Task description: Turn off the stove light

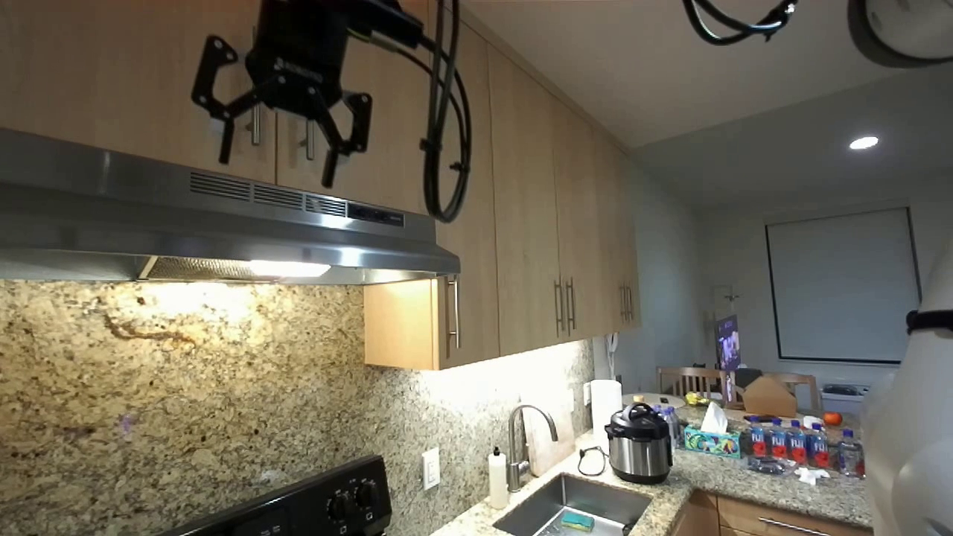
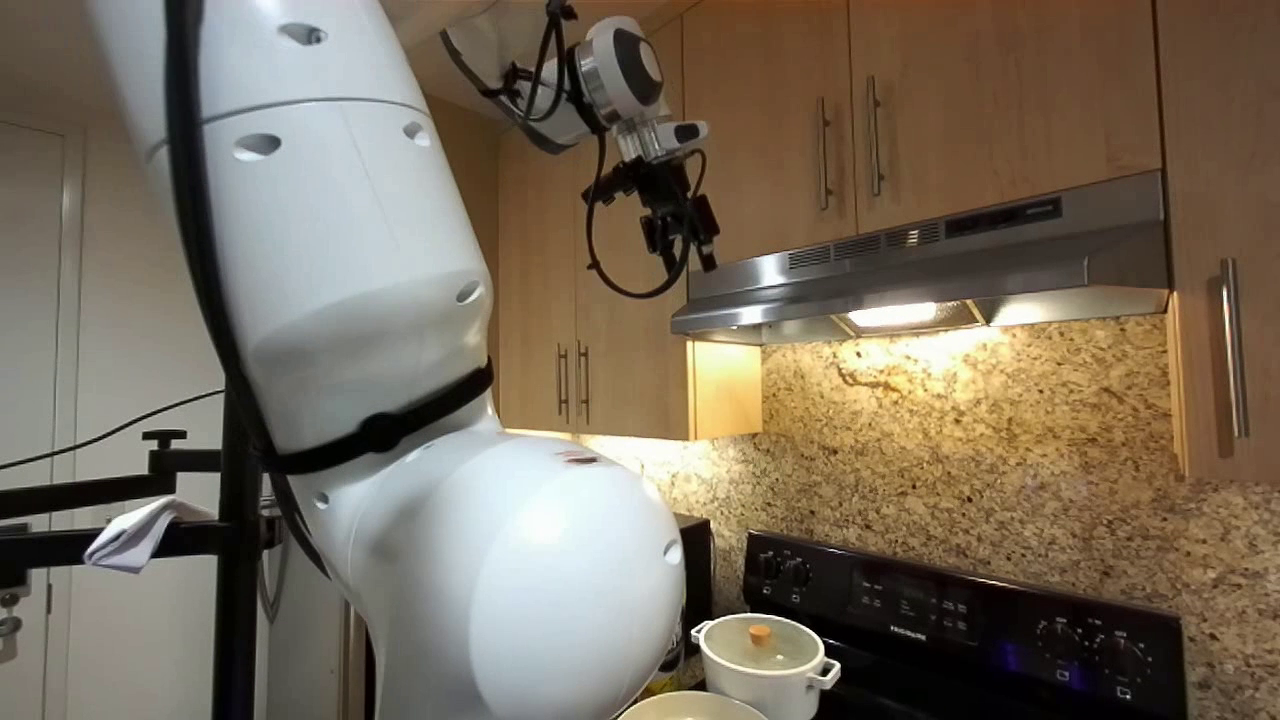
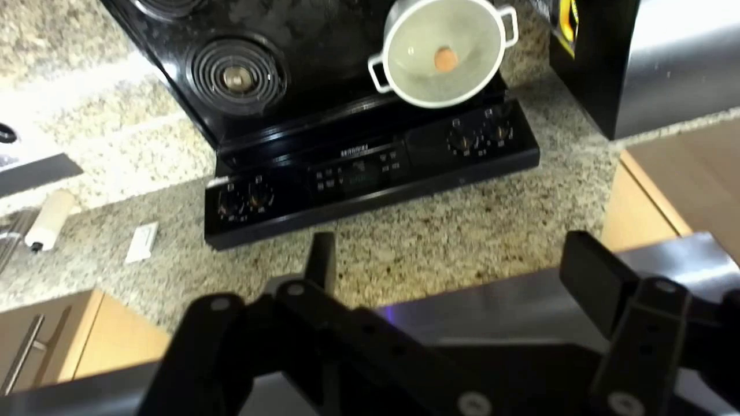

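The stove light (image 1: 289, 269) glows under the steel range hood (image 1: 134, 179); it is also lit in an exterior view (image 2: 893, 315). A dark control strip (image 1: 376, 215) sits on the hood's front face, beside the vent slots; it also shows in an exterior view (image 2: 1003, 216). My gripper (image 1: 277, 155) is open and empty, pointing down, in front of the upper cabinets and above the hood's level. It also shows near one end of the hood in an exterior view (image 2: 690, 262). In the wrist view, the gripper (image 3: 450, 248) has its fingers wide apart over the hood's edge (image 3: 491, 318).
Cabinet doors with bar handles (image 2: 823, 153) stand above the hood. Below is a black stove (image 3: 335, 34) with a lidded white pot (image 2: 765, 660). A cable loop (image 1: 447, 149) hangs beside the gripper. A sink (image 1: 573, 495) and pressure cooker (image 1: 639, 447) stand further along.
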Robot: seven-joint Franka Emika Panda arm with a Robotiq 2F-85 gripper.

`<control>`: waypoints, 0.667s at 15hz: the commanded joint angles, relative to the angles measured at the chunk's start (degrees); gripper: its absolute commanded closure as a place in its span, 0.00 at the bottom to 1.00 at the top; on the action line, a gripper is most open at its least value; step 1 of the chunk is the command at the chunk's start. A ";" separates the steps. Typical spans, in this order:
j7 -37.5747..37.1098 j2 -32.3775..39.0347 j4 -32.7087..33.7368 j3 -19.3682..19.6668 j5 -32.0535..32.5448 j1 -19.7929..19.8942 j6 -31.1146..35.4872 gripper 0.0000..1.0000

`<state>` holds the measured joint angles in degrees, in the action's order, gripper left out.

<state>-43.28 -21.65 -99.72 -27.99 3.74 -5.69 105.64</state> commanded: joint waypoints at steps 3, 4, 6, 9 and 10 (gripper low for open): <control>-5.23 4.86 9.20 -1.75 9.33 -1.45 -1.04 0.00; -5.20 5.08 9.21 -1.45 9.29 -1.89 -1.03 0.00; -5.20 5.21 8.85 -1.06 9.27 -2.18 -1.09 0.00; -5.19 5.20 8.71 -0.94 9.25 -2.26 -1.09 0.00; -5.19 5.19 8.71 -0.94 9.25 -2.26 -1.09 0.00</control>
<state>-47.93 -17.08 -91.52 -30.04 12.12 -6.22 104.96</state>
